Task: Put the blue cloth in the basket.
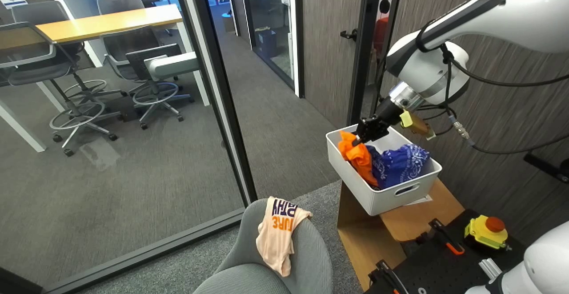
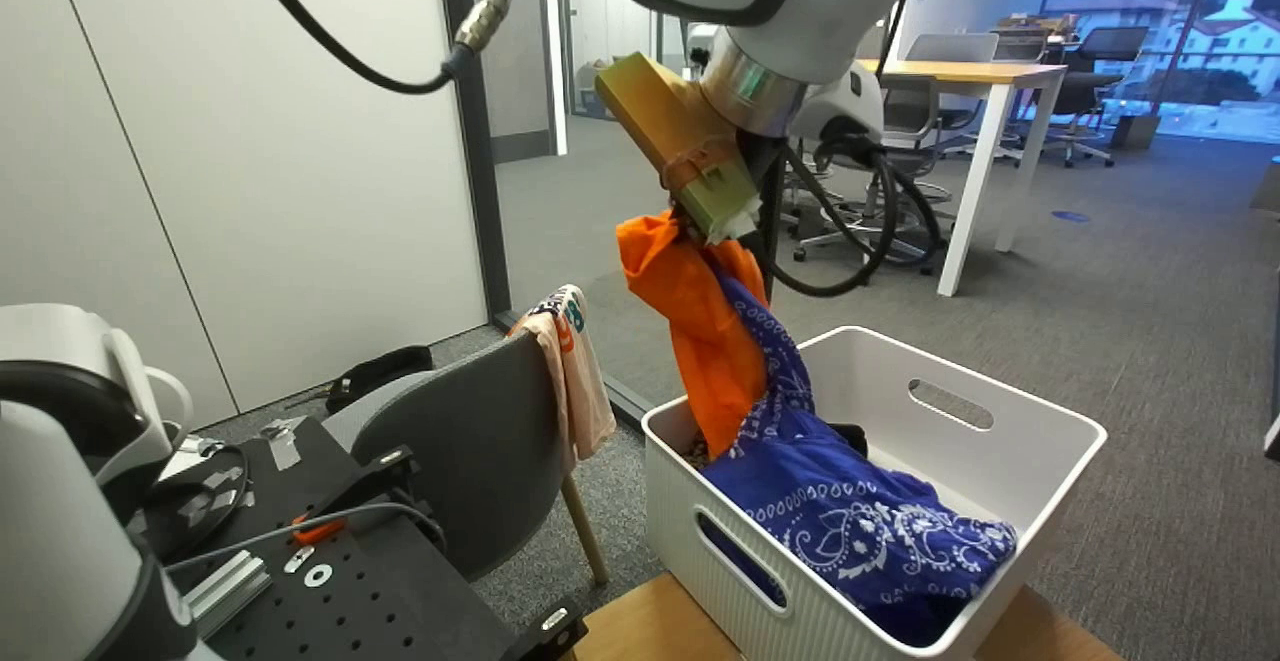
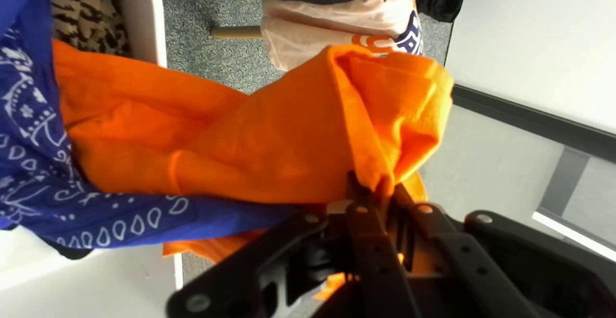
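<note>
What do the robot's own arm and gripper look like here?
The arm has rounded white casings with dark trim and a shiny silver collar. Black cables hang along it, one with a metal connector. A yellowish block is bound beside the collar. The gripper is black, with slim, jointed fingers and light round screw heads.

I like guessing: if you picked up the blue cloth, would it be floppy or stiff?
Probably floppy: most of the blue cloth slumps in folds inside the basket. Likely light too, because the fabric looks thin. It might catch on the orange cloth, since they touch.
</note>
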`<state>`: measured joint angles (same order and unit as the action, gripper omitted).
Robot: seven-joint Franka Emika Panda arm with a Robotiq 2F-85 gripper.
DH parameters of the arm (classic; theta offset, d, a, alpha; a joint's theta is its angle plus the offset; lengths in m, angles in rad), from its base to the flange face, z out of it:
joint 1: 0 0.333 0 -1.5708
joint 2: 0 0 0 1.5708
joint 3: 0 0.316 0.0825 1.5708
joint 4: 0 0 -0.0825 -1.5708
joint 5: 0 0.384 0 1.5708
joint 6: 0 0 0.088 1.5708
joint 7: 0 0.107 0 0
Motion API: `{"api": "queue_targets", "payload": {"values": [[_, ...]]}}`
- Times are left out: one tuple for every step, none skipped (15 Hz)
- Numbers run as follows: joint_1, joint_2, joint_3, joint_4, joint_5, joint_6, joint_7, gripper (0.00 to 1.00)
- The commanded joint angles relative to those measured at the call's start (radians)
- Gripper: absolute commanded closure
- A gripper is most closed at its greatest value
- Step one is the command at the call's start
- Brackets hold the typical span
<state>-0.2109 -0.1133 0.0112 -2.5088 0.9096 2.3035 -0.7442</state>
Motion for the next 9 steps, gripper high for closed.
{"api": "queue_targets", "payload": {"values": [[0.089,-0.091,-0.032,0.01,0.01,-0.026,0.018,0.89],[0.107,-0.104,-0.032,0.017,0.008,-0.025,0.022,0.89],[0.126,-0.116,-0.029,0.025,0.005,-0.023,0.028,0.89],[0.144,-0.13,-0.025,0.029,0.002,-0.021,0.033,0.89],[0.159,-0.138,-0.024,0.038,0.002,-0.02,0.036,0.89],[0.176,-0.147,-0.022,0.044,0.003,-0.018,0.039,0.89],[0.191,-0.153,-0.021,0.052,0.006,-0.018,0.04,0.89],[0.207,-0.161,-0.018,0.057,0.009,-0.02,0.041,0.89],[0.223,-0.164,-0.015,0.062,0.013,-0.019,0.04,0.89]]}}
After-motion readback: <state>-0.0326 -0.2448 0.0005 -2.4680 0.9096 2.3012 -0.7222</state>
